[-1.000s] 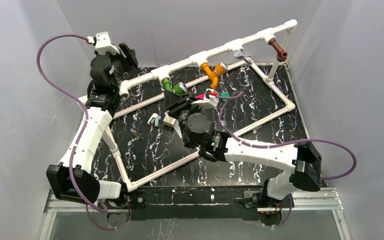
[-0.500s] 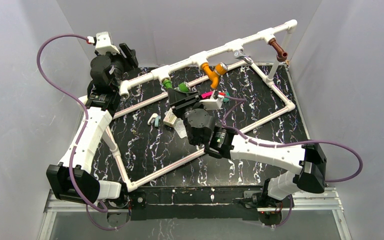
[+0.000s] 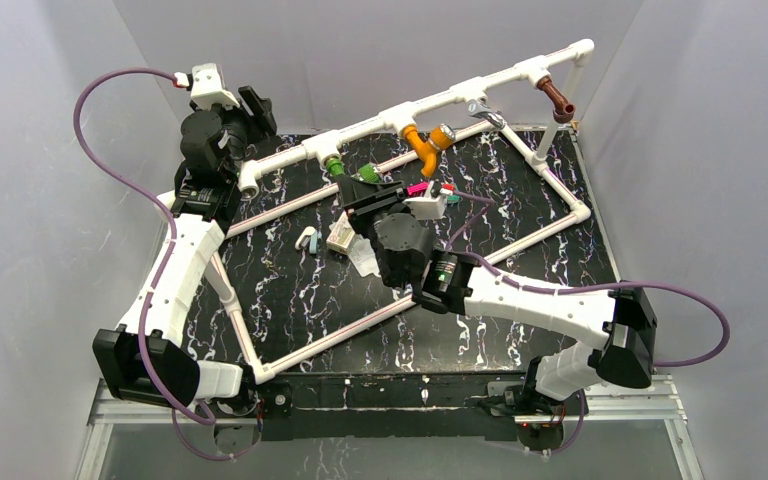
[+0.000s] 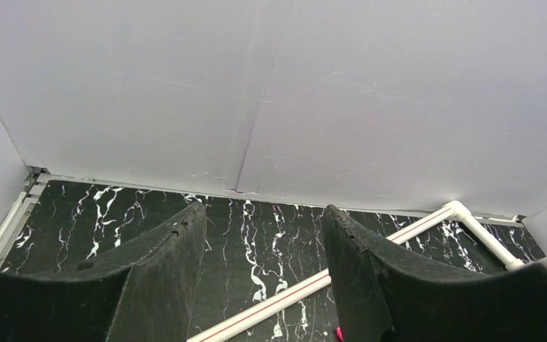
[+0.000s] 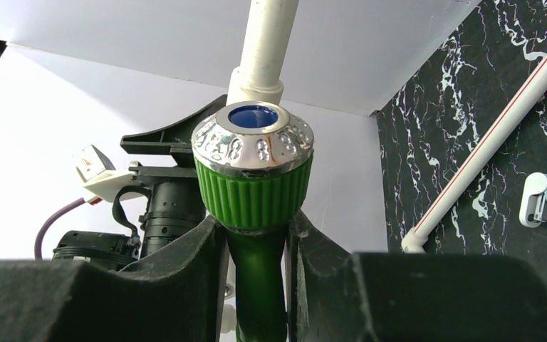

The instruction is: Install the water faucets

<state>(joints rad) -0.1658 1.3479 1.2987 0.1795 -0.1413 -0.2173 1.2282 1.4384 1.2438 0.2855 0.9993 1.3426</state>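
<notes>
- Top external view: the right arm runs from its base at the near right, bends at an elbow by the counter's (image 3: 520, 205) right edge, and sends its forearm across to the middle, wrist rolled.
- The right pincer (image 3: 363, 186) reaches the white pipe rail (image 3: 360, 128) at the far side, where the green faucet (image 3: 367, 174) hangs.
- Right wrist view: the right pincer (image 5: 256, 249) is clamped on the green faucet (image 5: 253, 185). Its stem is squeezed between both fingers, and its ribbed knob with a chrome cap sits just above them.
- The orange faucet (image 3: 423, 145) hangs off the rail to this pincer's right, and the brown faucet (image 3: 558, 98) well beyond it.
- The left arm climbs along the counter's left edge and folds at the far left corner. The left pincer (image 3: 252, 106) sits just beside the rail's end.
- Left wrist view: the left pincer (image 4: 263, 217) is spread and holds nothing.
</notes>
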